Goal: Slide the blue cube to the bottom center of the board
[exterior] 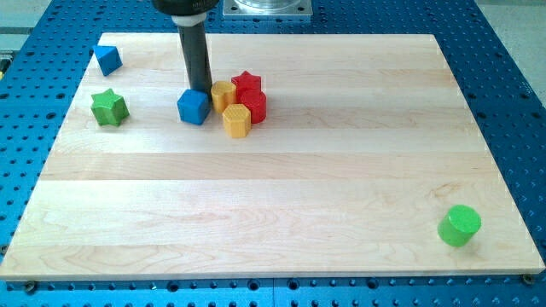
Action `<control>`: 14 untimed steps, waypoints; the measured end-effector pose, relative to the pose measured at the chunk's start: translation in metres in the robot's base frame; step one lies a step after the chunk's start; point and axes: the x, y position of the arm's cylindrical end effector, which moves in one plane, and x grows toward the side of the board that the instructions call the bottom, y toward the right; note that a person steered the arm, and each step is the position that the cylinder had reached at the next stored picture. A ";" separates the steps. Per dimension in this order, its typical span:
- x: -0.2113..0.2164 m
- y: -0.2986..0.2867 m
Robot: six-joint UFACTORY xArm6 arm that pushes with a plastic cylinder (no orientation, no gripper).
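The blue cube sits on the wooden board at the upper left of centre. My tip is right behind it, at the cube's top edge in the view, and seems to touch it. Just to the cube's right a tight cluster holds a yellow block, a second yellow block, a red star and a red block. The cube stands a small gap away from the cluster.
A second blue block lies at the board's top left corner. A green star sits below it near the left edge. A green cylinder stands at the bottom right.
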 end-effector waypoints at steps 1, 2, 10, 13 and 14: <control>0.040 -0.005; 0.083 -0.018; 0.115 -0.019; 0.166 -0.015; 0.166 0.040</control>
